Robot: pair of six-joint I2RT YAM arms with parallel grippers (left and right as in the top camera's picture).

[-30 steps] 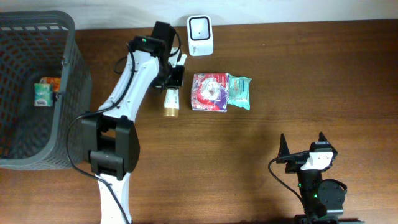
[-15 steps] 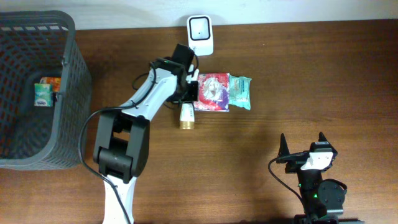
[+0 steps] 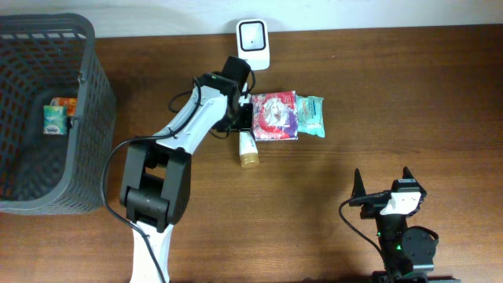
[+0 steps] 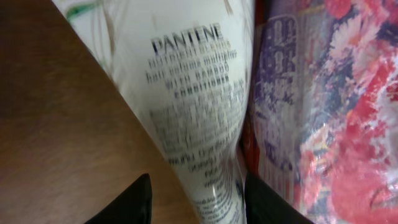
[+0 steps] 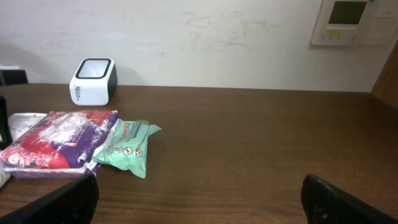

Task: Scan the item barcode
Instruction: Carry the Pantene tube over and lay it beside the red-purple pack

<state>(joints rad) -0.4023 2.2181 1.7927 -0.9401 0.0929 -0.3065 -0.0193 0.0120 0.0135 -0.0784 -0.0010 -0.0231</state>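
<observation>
Bench [image 3: 354, 86] of brown wood, seen from overhead, carries a white plastic conditioner tube with a gold cap [image 3: 248, 149]. The tube lies flat, cap toward the front, in line with the small white box-shaped barcode scanner [image 3: 253, 34] at the back edge. The white left arm [image 3: 196, 118] reaches over the tube's upper end, where the left jaws sit. A red and purple floral soft packet [image 3: 275, 115] lies just right of the tube, and a teal wipes pouch [image 3: 309, 115] rests against its far side. A dark grey plastic mesh basket [image 3: 86, 79] stands at the left with small cartons [image 3: 55, 116] inside. The right jaws rest well apart, front right.

In the left wrist view, the left jaws are parted and straddle the tube, print upward. Bare wood shows between one black fingertip [image 4: 140, 202] and the tube. The floral packet presses along the tube's other side.

In the right wrist view, the right jaws are spread wide and grasp nothing. The scanner, packet and pouch lie ahead on the bench.
</observation>
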